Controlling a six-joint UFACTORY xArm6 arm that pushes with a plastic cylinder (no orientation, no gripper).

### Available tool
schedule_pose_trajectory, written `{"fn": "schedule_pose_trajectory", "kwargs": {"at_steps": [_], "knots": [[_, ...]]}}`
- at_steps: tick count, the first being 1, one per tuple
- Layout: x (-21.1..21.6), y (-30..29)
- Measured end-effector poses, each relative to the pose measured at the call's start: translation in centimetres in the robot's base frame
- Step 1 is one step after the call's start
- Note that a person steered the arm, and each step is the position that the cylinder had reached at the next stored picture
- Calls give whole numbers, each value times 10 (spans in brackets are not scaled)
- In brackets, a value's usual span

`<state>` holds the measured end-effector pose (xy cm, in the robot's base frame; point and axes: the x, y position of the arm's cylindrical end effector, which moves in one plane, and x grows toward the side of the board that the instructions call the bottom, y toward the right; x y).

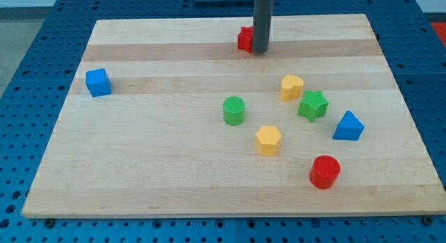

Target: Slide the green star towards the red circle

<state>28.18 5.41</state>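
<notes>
The green star point(313, 105) lies right of the board's middle, touching or nearly touching a yellow block point(292, 87) at its upper left. The red circle point(325, 172) lies near the view's bottom right, well below the star. My tip point(260, 50) is at the view's top centre, far from both, just right of a red block point(244, 39) that it partly hides.
A blue triangle point(348, 126) sits just lower right of the star. A yellow hexagon point(268, 140) and a green cylinder point(234, 111) lie near the middle. A blue cube point(98, 83) is at the left. The wooden board point(139, 166) rests on a blue perforated table.
</notes>
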Motion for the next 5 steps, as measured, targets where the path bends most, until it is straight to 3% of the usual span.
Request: {"fn": "schedule_pose_trajectory", "kwargs": {"at_steps": [3,5], "knots": [[-50,-34],[-16,5]]}}
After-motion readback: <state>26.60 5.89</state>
